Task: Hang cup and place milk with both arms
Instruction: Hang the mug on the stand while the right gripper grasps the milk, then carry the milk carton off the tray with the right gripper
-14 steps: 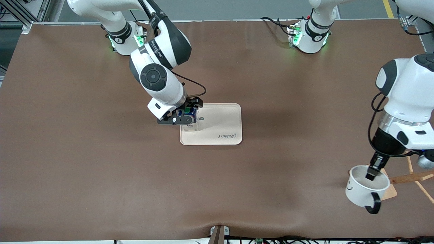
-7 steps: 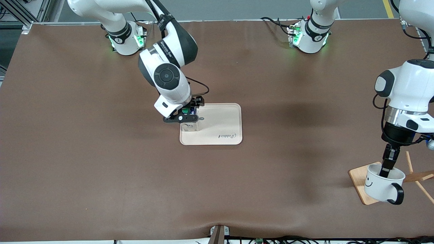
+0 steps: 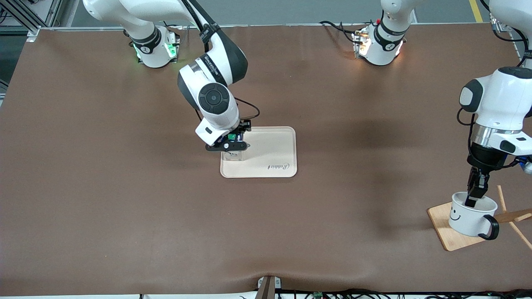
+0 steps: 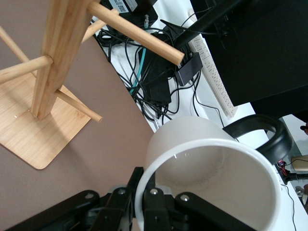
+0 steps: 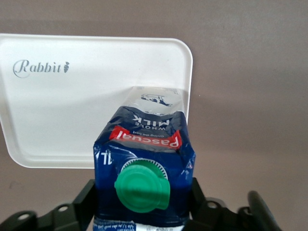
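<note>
The white cup with its smiley face hangs from my left gripper, which is shut on its rim, one finger inside and one outside. It is over the wooden rack's base, black handle toward the rack's pegs. In the left wrist view the cup is held by the left gripper, with the rack close by. My right gripper is closing on the dark-blue milk, upright at the tray's corner. The right wrist view shows the milk, the right gripper and the tray.
The wooden rack stands at the left arm's end of the table, near the table edge. In the left wrist view, cables and a power strip lie off the table past the rack. The brown table surrounds the tray.
My left gripper has carried the cup from in front of the rack base to over it, toward the pegs. My right arm has shifted slightly toward the tray with the milk.
</note>
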You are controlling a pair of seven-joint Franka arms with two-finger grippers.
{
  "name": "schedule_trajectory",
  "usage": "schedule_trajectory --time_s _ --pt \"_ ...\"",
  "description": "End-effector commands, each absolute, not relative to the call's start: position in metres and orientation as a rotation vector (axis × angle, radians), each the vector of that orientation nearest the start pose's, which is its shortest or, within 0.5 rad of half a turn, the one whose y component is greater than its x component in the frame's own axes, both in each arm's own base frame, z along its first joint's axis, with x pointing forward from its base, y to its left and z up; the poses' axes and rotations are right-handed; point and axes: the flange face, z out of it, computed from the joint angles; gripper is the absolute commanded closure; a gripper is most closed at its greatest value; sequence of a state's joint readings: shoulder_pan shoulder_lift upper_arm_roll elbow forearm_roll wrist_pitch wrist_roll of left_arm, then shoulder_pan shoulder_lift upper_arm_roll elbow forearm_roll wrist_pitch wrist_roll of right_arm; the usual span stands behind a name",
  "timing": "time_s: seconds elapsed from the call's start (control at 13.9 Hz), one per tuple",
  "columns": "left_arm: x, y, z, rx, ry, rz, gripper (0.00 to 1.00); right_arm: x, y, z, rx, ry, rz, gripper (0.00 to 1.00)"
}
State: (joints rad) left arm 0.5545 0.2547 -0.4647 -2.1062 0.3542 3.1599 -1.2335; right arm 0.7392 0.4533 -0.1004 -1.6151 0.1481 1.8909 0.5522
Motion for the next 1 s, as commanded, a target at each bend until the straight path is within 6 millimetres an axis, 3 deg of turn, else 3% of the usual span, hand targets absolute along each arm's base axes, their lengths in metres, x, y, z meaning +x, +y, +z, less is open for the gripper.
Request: schedule_trajectory --time_s 0.0,0.07,0.22,0.29,0.43,0.72,0.93 --pt "0.608 0.051 0.41 -2.849 -1.687 -1.284 1.0 0.519 0.402 0.351 -3.168 -0.037 0.305 0.91" --pt "0.608 0.056 0.41 -2.836 -1.709 -1.284 1.0 0.521 0.402 0.359 -3.164 -0.029 0.309 1.0" --pt "0.607 0.069 0.409 -2.816 -1.716 -1.285 1.0 0.542 0.383 0.403 -3.136 0.043 0.41 1.0" --pt "0.606 0.075 0.408 -2.804 -1.723 -1.287 1.0 0.555 0.369 0.427 -3.092 0.093 0.466 1.0" --pt "0.607 0.076 0.41 -2.801 -1.724 -1.293 1.0 0.586 0.316 0.454 -2.96 0.245 0.524 1.0" --pt "0.604 0.077 0.415 -2.791 -1.723 -1.307 1.0 0.6 0.239 0.483 -2.946 0.285 0.564 1.0" --pt "0.602 0.081 0.413 -2.785 -1.726 -1.301 1.0 0.6 0.146 0.475 -3.129 0.216 0.597 1.0"
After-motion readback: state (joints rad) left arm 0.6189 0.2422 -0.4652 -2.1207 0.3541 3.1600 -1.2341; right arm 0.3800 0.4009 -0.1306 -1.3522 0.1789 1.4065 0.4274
